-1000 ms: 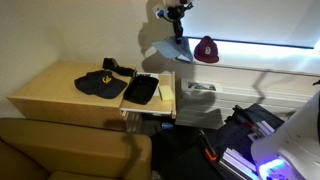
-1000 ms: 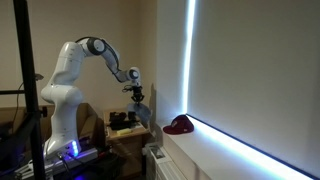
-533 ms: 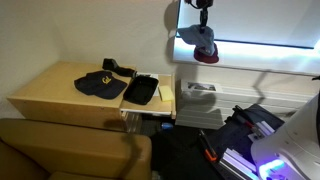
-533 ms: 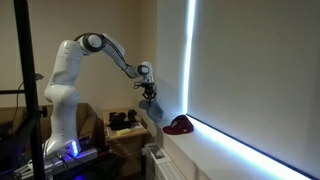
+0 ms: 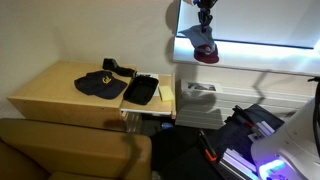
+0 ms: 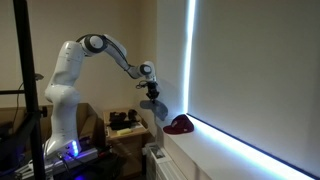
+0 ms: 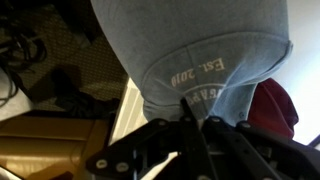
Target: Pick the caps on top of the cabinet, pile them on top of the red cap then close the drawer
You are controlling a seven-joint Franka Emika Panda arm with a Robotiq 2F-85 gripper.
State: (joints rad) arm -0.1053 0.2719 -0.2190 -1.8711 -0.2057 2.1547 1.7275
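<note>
**user1:** Ok so your gripper is clamped on the light blue cap, which hangs under it up by the window. The red cap sits on the white ledge. In that exterior view the red cap is lower and further along the ledge, away from the arm's base, with a gap between the two caps. I'd say you're not over it yet: slide out along the ledge first, then go down.

**user2:** Agreed, don't trust the exterior view where the light blue cap overlaps the red cap. That's just the angle. The wrist view backs up user1: the light blue cap fills the frame and the red cap peeks out to one side, below it. In the other exterior view the red cap's brim points left.

**user1:** Count for you: three caps. One light blue in your grip, one red on the ledge, one dark cap lying on the cabinet.

**user2:** Plus one drawer, pulled open, right beside that dark cap. One arm, so it's one cap per trip.
</note>
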